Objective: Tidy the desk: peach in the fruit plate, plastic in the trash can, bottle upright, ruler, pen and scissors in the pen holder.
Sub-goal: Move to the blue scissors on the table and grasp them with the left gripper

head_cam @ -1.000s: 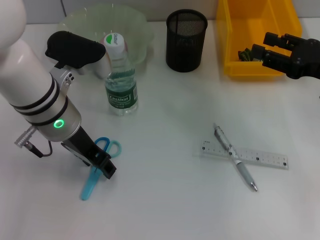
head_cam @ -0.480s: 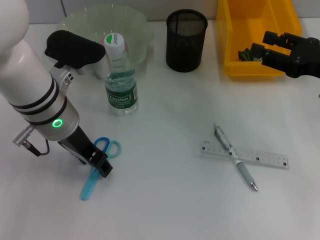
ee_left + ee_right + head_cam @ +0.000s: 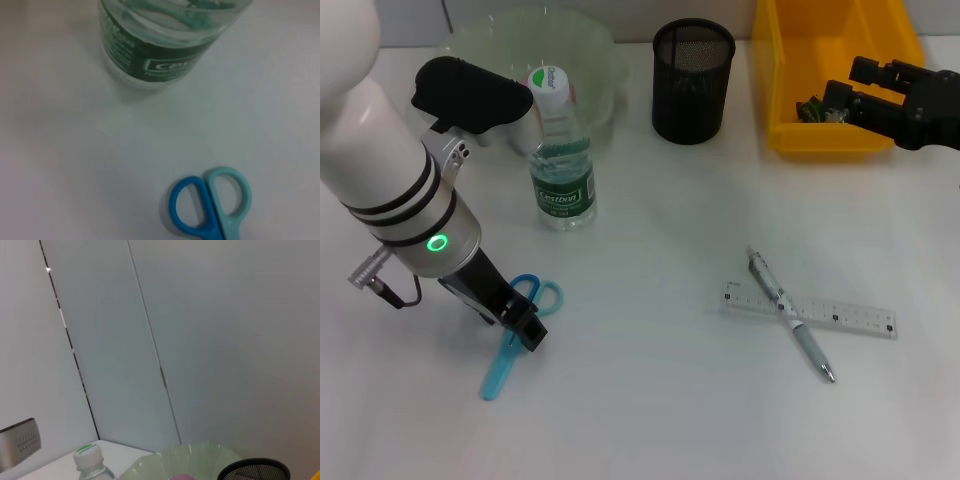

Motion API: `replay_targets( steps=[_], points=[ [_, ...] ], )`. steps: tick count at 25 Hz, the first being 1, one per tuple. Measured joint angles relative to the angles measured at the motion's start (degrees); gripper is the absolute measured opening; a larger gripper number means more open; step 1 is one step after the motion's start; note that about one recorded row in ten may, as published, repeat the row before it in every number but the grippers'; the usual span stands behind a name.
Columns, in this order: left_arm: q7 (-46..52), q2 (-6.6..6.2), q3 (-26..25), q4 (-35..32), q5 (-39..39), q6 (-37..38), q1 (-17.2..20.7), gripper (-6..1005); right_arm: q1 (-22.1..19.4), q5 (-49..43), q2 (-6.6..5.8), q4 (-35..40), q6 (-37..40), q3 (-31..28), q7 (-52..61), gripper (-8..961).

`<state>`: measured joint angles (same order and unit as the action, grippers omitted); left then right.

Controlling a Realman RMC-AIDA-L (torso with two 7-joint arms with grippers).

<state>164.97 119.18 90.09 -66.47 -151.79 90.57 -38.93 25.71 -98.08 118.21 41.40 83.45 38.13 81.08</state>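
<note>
At the near left of the white desk [image 3: 650,400], the left gripper [image 3: 525,328] is lowered onto the blue scissors [image 3: 515,335], its dark fingers set over the shank just below the two handle rings. Whether the fingers are closed on the scissors or merely spread around them cannot be told from the head view, and the fingers are not shown in the left wrist view. The scissors are laid flat, with the blade end pointed toward the near edge and the rings toward the water bottle [image 3: 560,160].

The bottle is stood upright just in front of the pale green fruit plate [image 3: 585,45], and something pink is glimpsed inside the plate behind the bottle cap. The black mesh pen holder [image 3: 692,82] is placed to the right of the plate, well apart from the scissors. The clear ruler [image 3: 845,316] and the silver pen [image 3: 790,318] are left in the open at the right, the pen laid across the ruler.

The right gripper [image 3: 855,90] is held above the yellow trash can [image 3: 820,135] at the far right, with its fingers parted and nothing gripped between them. A dark scrap is seen lying inside the bin.
</note>
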Motion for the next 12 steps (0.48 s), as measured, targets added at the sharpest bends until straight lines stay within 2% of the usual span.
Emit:
replay_targets(
  steps=[12],
  points=[
    [0.0,0.0,0.1,0.8,0.0,0.0,-0.3,617,0.0,0.0,-0.05,0.0,0.0,-0.2,0.0,621]
  ],
)
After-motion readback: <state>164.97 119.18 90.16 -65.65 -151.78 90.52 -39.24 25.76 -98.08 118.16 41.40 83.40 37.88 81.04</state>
